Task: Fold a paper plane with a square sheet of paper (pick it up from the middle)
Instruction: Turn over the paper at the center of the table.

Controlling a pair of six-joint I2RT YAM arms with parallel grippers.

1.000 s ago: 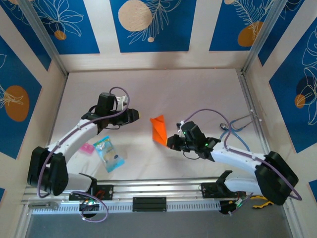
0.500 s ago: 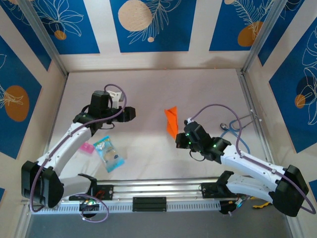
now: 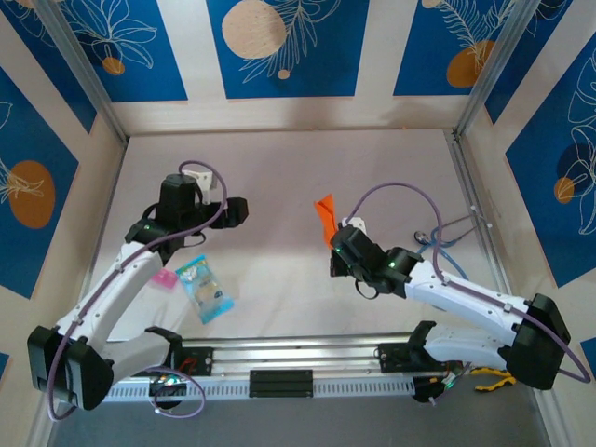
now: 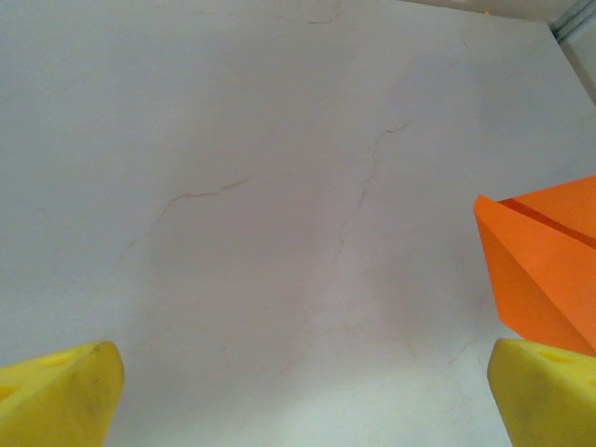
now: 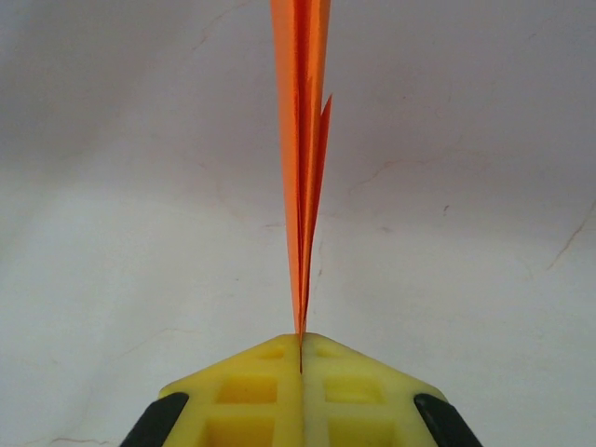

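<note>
I have my right gripper (image 5: pixel 300 349) clamped on the paper plane (image 5: pixel 303 186), edge-on at mid-frame, with bare table (image 5: pixel 112 233) all round. My left gripper (image 4: pixel 300 389) gapes wide over free table; there the frame's right edge crops the plane.

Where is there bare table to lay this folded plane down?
Widest bare table is the far strip along the back wall. The lane between the left gripper and the right gripper holding the paper plane is bare too. Crowded: packet and pink item near left; cables at right edge.
</note>
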